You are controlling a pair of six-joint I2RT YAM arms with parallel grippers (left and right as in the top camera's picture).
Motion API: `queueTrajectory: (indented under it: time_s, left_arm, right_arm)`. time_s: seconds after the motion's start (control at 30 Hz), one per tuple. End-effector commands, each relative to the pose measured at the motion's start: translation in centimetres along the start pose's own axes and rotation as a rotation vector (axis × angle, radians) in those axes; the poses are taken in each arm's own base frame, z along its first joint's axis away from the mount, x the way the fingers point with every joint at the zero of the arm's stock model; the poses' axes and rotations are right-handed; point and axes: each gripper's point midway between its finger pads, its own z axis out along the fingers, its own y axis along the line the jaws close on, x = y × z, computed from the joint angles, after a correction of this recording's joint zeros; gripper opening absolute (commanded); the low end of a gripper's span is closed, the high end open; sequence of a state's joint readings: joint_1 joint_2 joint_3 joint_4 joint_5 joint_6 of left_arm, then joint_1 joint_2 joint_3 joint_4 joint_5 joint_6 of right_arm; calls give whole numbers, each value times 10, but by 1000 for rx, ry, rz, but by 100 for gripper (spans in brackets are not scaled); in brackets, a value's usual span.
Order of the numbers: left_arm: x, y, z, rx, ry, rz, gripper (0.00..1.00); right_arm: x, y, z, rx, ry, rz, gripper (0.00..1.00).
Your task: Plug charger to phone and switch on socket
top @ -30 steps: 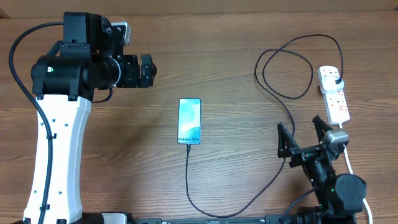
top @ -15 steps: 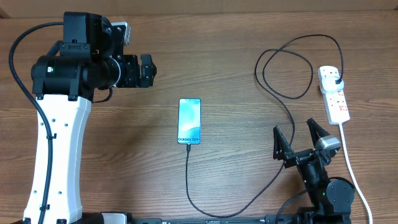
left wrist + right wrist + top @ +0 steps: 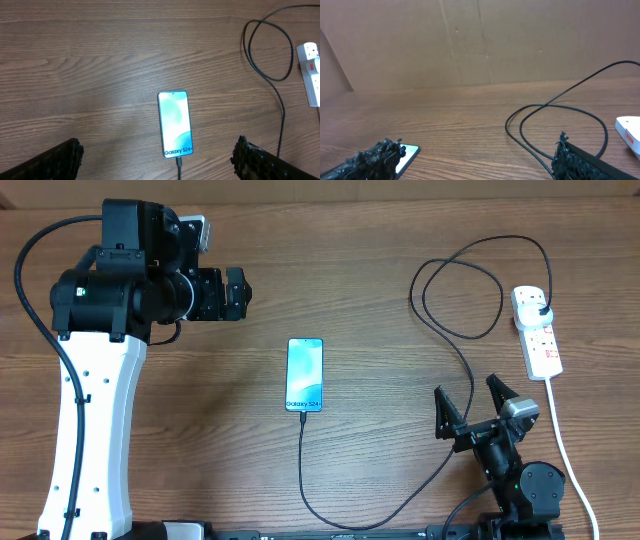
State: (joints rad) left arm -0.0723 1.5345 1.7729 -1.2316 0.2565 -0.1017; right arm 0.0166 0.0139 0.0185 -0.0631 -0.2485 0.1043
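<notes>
The phone point(image 3: 305, 374) lies flat mid-table with its blue-teal screen up; it also shows in the left wrist view point(image 3: 175, 123) and partly in the right wrist view point(image 3: 409, 152). The black charger cable point(image 3: 302, 470) is plugged into its bottom edge, loops right point(image 3: 460, 290) and ends in a black plug in the white socket strip point(image 3: 537, 332). The cable also shows in the wrist views point(image 3: 277, 75) point(image 3: 555, 107). My left gripper point(image 3: 159, 160) is open, high above the table, behind and left of the phone. My right gripper point(image 3: 470, 402) is open and empty, well above the table near the front right, beside the cable.
The socket's thick white cord point(image 3: 562, 440) runs down the right side toward the front edge, next to my right arm. A brown cardboard wall point(image 3: 470, 40) stands at the back of the table. The left arm's white base point(image 3: 90, 430) fills the left side.
My right gripper has drawn back toward the front edge and slightly left, away from the socket strip. The left arm, phone and cable have not moved.
</notes>
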Motion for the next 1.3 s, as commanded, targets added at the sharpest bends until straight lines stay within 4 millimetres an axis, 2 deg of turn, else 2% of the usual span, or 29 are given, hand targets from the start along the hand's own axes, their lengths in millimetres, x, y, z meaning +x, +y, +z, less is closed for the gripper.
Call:
queueTrajectory:
  time_s: [0.0, 0.87, 0.97, 1.07, 1.17, 1.27]
  left_arm:
    - [-2, -3, -1, 2, -7, 12, 100]
    - [-2, -3, -1, 2, -7, 14, 100]
    - [-5, 22, -3, -142, -17, 72, 100]
    - [-7, 36, -12, -232, -40, 74, 100]
    - [-6, 34, -22, -233, -64, 77, 100]
    - [8, 33, -29, -234, -64, 77, 99]
  right_arm:
    - [2, 3, 0, -16, -2, -2, 100]
    - [2, 3, 0, -16, -2, -3, 100]
    - [2, 3, 0, -16, -2, -3, 100]
    - [2, 3, 0, -16, -2, -3, 100]
    - [2, 3, 0, -16, -2, -3, 100]
    - [2, 3, 0, -16, -2, -3, 100]
